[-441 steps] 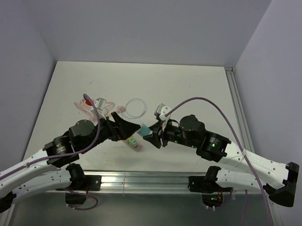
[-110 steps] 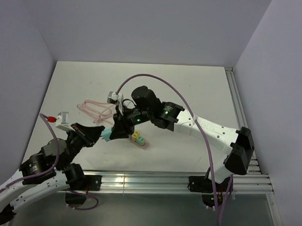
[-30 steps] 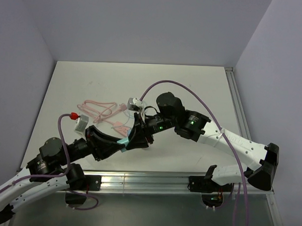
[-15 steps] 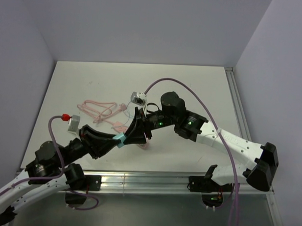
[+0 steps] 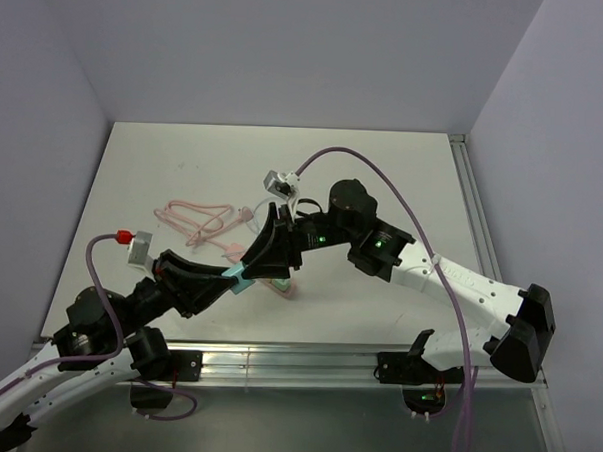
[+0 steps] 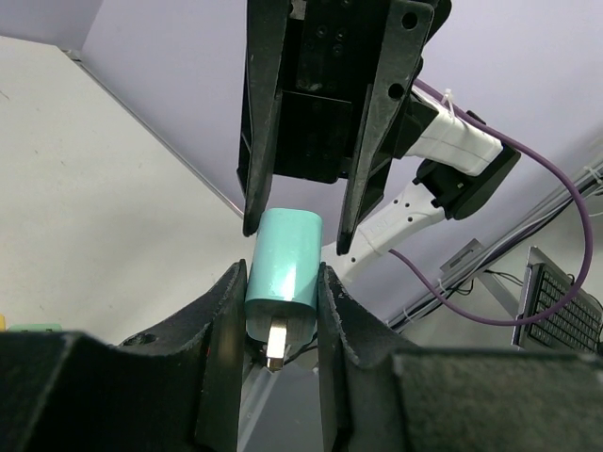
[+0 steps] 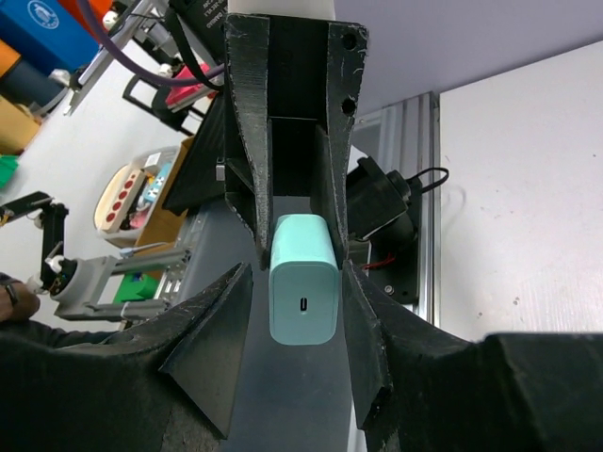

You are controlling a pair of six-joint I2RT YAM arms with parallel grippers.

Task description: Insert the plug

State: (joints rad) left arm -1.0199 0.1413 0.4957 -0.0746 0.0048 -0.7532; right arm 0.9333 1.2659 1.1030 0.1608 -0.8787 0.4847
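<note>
Teal plug (image 6: 283,259) up in mid-air, and we've just had a handover. A second ago the right end effector (image 7: 300,273) was closed on it. Now its jaws stand apart with a gap on either side of the plug, as the right wrist view shows. The left end effector (image 6: 280,287) is clamped on the plug and carries it alone, above the near middle of the counter (image 5: 384,180).

We read that as the regrasp still going on and the plug soon going back to the right arm. The right arm only has to close on it again.

What's in the way? The right end effector hangs directly over the socket strip (image 5: 278,286), which we only glimpse beneath it, so that path looks blocked until the arm clears. We also see the prongs (image 6: 275,347) pointing back into the left end effector's palm, which looks awkward for pushing them in. The pink cable (image 5: 197,219) lies to the left, well apart, and is no trouble.
</note>
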